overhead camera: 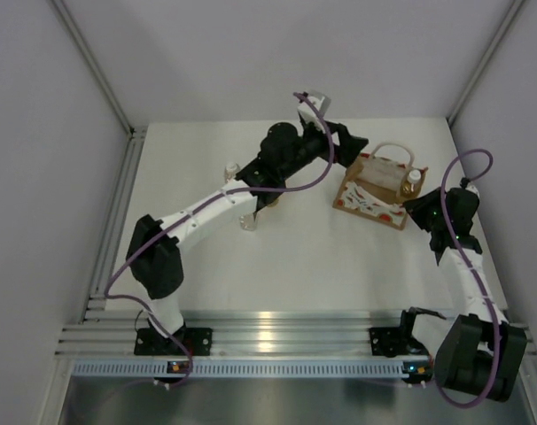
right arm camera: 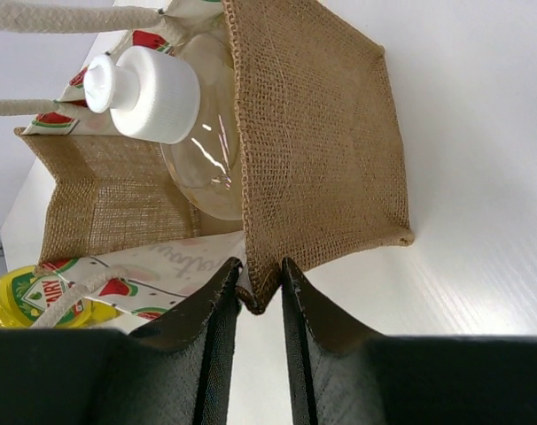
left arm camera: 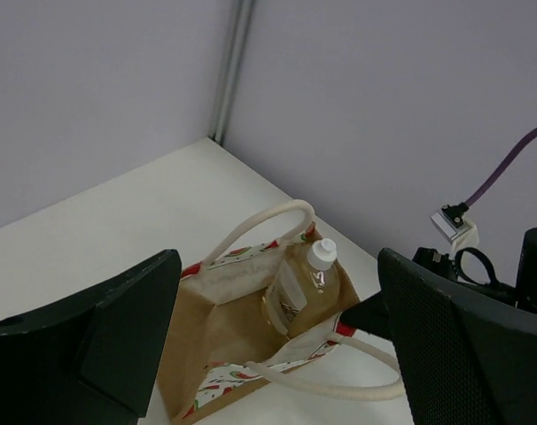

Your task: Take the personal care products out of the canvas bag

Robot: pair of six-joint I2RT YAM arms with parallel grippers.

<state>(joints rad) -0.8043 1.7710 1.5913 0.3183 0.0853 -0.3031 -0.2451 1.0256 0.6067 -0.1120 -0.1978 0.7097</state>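
The canvas bag (overhead camera: 368, 197) stands open at the back right of the table, its printed white panel facing front. One amber bottle with a white cap (left arm camera: 306, 282) stands inside it, also seen in the right wrist view (right arm camera: 153, 93) and from above (overhead camera: 413, 180). My left gripper (left arm camera: 277, 354) is open wide and empty, held off at the bag's back left, short of its mouth (overhead camera: 346, 142). My right gripper (right arm camera: 260, 288) is shut on the bag's burlap side edge (right arm camera: 313, 142), at the bag's right (overhead camera: 422, 205). A yellow bottle (right arm camera: 16, 299) shows beyond the printed panel.
A white-capped bottle (overhead camera: 232, 168) and a small clear bottle (overhead camera: 248, 220) stand on the table (overhead camera: 295, 266) under my left arm. Grey walls close the back and both sides. An aluminium rail (overhead camera: 277, 332) runs along the near edge.
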